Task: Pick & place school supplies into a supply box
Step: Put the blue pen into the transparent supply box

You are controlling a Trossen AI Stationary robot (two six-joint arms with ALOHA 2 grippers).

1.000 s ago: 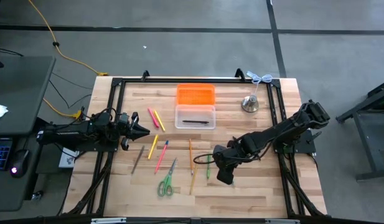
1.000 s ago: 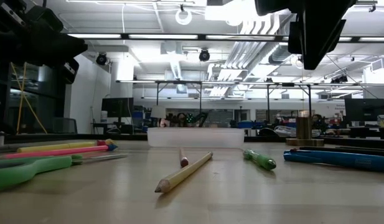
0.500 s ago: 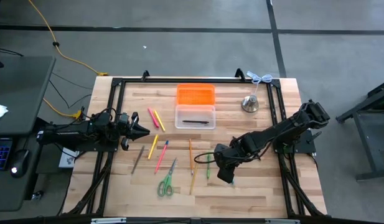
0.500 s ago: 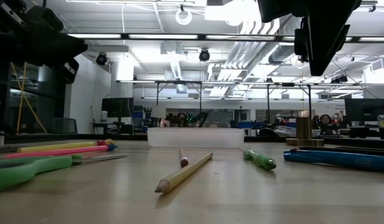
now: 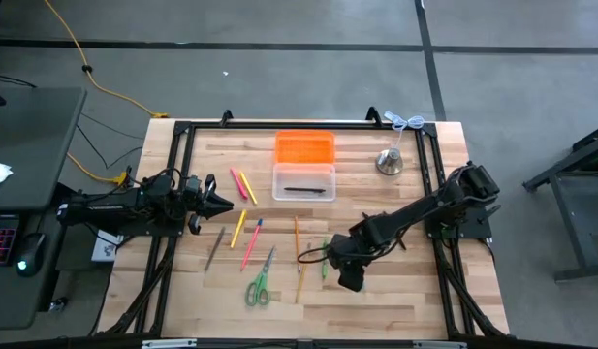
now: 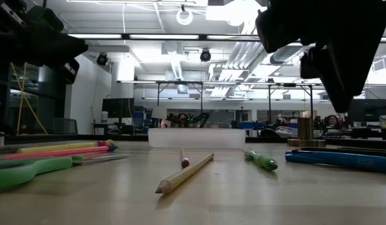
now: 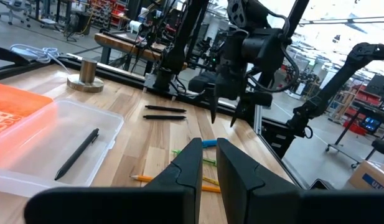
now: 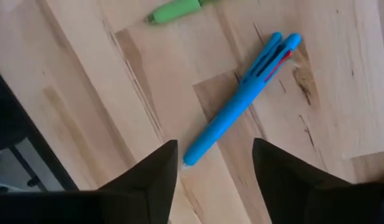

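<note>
Progress: we count one dark pen [image 5: 303, 190] in the box [image 5: 303, 181], the rest on the table | right gripper [image 8: 213, 163] spread wide, empty, poised over the blue pen [image 8: 240, 99] | left gripper [image 7: 206, 163] nearly closed, empty, waiting at table's left.

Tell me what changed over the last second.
The right gripper moved down toward the table and its jaws spread open; it now hangs over the blue pen, not yet touching it. The left gripper, the supply box and the other supplies stayed put.
</note>
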